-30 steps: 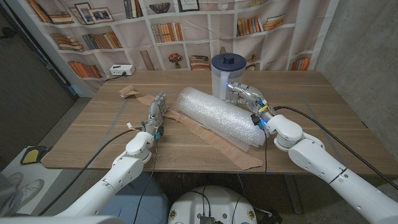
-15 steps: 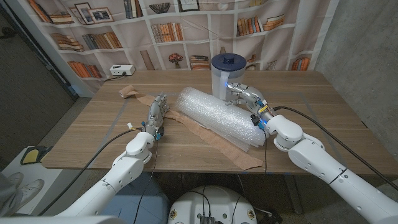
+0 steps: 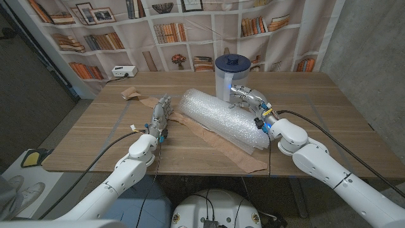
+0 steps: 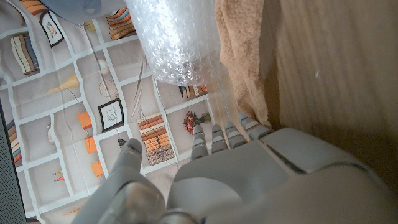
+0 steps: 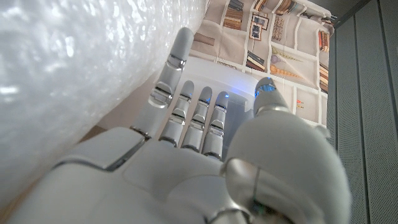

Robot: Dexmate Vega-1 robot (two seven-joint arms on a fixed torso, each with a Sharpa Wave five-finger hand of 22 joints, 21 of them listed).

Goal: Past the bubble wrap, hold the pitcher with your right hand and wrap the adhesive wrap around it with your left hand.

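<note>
The clear pitcher (image 3: 228, 76) with a dark blue lid stands at the table's back middle, behind the bubble wrap roll (image 3: 221, 120). My right hand (image 3: 248, 96) is beside the pitcher with fingers stretched toward it and thumb apart, holding nothing. In the right wrist view the fingertips of that hand (image 5: 186, 162) reach the pitcher (image 5: 239, 78), next to the bubble wrap (image 5: 74, 74). A brown adhesive wrap strip (image 3: 218, 145) lies across the table under the roll. My left hand (image 3: 160, 114) stands beside the strip (image 4: 242, 62), fingers straight, empty.
A small white box (image 3: 123, 71) sits at the table's back left (image 3: 95, 136). A crumpled end of the brown strip (image 3: 131, 94) lies near it. A bookshelf backdrop hangs behind the table. Cables run along both forearms.
My right hand has edged slightly left and toward the front. The left hand, the roll and the strip have not moved.
</note>
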